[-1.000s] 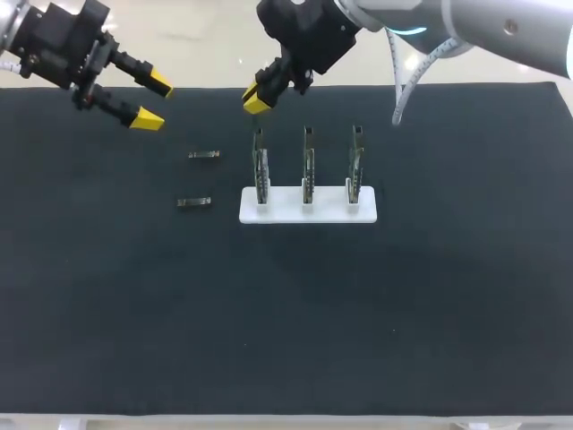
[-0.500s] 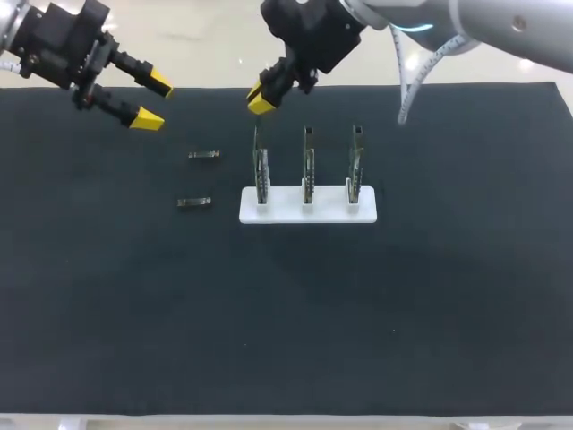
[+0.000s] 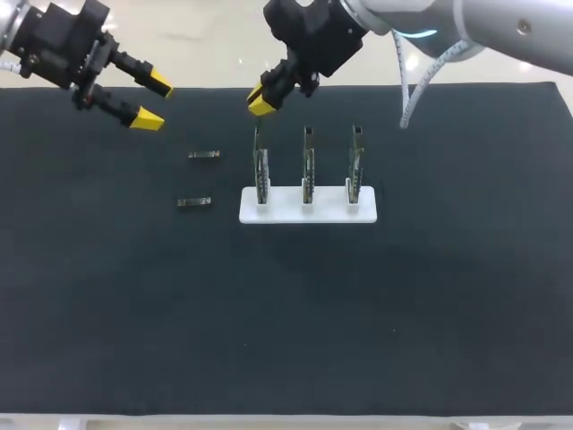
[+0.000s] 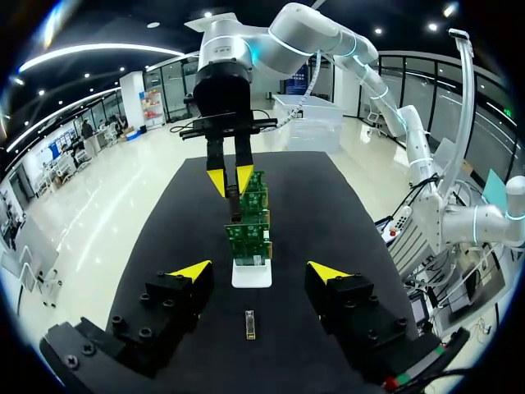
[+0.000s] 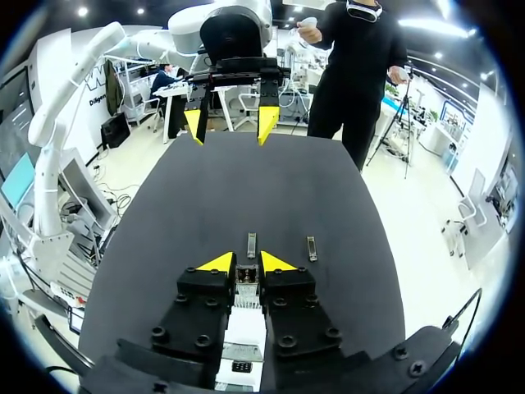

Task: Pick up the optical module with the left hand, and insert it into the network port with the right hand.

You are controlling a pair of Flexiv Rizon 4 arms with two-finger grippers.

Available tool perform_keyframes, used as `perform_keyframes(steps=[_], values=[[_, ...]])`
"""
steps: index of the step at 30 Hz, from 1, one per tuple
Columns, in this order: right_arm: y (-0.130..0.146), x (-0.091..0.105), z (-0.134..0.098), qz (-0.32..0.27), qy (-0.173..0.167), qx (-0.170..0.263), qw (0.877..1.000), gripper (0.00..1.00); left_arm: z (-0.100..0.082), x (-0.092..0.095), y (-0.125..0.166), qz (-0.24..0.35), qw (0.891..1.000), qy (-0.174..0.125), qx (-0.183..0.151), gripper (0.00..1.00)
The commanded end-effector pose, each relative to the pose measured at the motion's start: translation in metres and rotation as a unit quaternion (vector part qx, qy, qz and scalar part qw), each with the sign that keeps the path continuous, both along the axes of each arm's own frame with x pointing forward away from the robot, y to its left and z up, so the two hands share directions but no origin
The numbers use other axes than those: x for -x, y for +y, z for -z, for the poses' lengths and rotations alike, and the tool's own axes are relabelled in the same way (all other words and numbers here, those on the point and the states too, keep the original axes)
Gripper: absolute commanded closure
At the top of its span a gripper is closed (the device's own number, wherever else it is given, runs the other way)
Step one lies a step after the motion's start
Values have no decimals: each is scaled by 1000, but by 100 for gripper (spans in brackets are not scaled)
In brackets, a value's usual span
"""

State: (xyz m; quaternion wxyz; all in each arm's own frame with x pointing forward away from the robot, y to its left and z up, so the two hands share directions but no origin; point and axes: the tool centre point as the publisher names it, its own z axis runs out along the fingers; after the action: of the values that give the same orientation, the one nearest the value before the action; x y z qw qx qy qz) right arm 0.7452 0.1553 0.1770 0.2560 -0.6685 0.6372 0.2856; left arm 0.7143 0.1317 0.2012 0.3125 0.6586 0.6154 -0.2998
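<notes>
Two optical modules lie on the black mat, one (image 3: 204, 154) farther back and one (image 3: 193, 202) nearer, both left of the boards. Three upright circuit boards (image 3: 307, 166) with network ports stand in a white base (image 3: 307, 208). My left gripper (image 3: 154, 102) hangs open and empty over the mat's far left corner; in its wrist view a module (image 4: 250, 324) lies ahead of and below its open fingers. My right gripper (image 3: 261, 98) hovers just above the leftmost board (image 3: 260, 166). In the right wrist view a small metal module (image 5: 246, 277) sits clamped between the right gripper's narrow fingers, over the base (image 5: 246, 328).
The mat (image 3: 358, 305) stretches bare in front of and to the right of the base. In the right wrist view both loose modules (image 5: 252, 244) (image 5: 312, 247) lie ahead of the gripper, between it and my left gripper (image 5: 230, 125).
My right gripper has shifted slightly to the right above the leftmost board. The left arm and the loose modules have not moved.
</notes>
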Motion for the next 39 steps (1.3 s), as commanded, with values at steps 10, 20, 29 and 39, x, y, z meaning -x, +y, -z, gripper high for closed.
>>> perform_keyframes(steps=[10, 20, 29, 39], values=[[4, 3, -3, 3, -2, 1, 1000, 100, 0, 0, 0, 0, 1000, 0, -1, 0], [5, -2, -2, 4, -2, 1, 1000, 100, 0, 0, 0, 0, 1000, 0, -1, 0], [4, -4, 0, 3, -2, -1, 1000, 100, 0, 0, 0, 0, 1000, 0, -1, 0], [5, 1, 0, 5, -2, -1, 1000, 100, 0, 0, 0, 0, 1000, 0, -1, 0]])
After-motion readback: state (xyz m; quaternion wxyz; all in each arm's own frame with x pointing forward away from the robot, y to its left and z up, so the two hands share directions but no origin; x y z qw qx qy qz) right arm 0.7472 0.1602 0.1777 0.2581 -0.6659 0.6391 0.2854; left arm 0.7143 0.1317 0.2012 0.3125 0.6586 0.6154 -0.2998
